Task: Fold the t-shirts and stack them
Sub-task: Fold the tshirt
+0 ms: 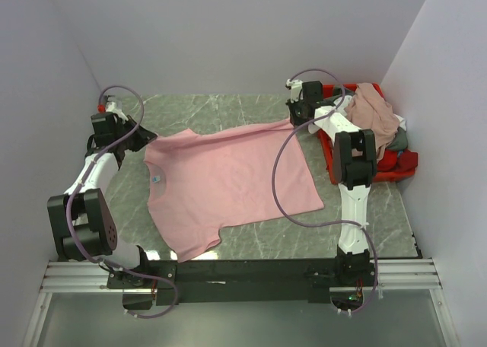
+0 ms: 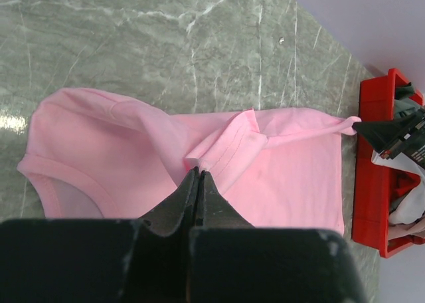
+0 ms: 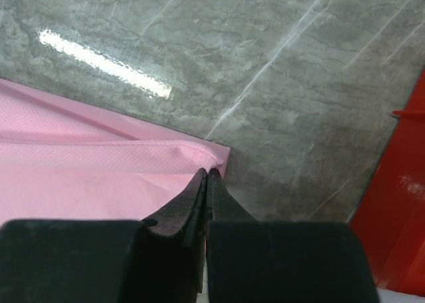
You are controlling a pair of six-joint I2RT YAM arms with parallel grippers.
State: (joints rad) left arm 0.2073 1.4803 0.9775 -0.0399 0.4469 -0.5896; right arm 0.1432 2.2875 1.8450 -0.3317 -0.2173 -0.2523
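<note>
A light pink t-shirt (image 1: 228, 183) lies spread on the marble table, neck to the left. My left gripper (image 1: 141, 138) is shut on the hem of its far sleeve, seen in the left wrist view (image 2: 197, 173), where the cloth (image 2: 119, 150) rises in a ridge to the fingertips. My right gripper (image 1: 298, 123) is shut on the shirt's far bottom corner, seen in the right wrist view (image 3: 207, 173) with the cloth (image 3: 80, 183) pinched at the tips. A dusty rose shirt (image 1: 371, 109) tops a heap with grey (image 1: 397, 140) and red (image 1: 397, 161) cloth in the bin.
The red plastic bin (image 1: 329, 164) stands at the right edge of the table, close behind my right arm; it also shows in the left wrist view (image 2: 369, 183) and the right wrist view (image 3: 398, 210). Purple walls enclose the table on three sides.
</note>
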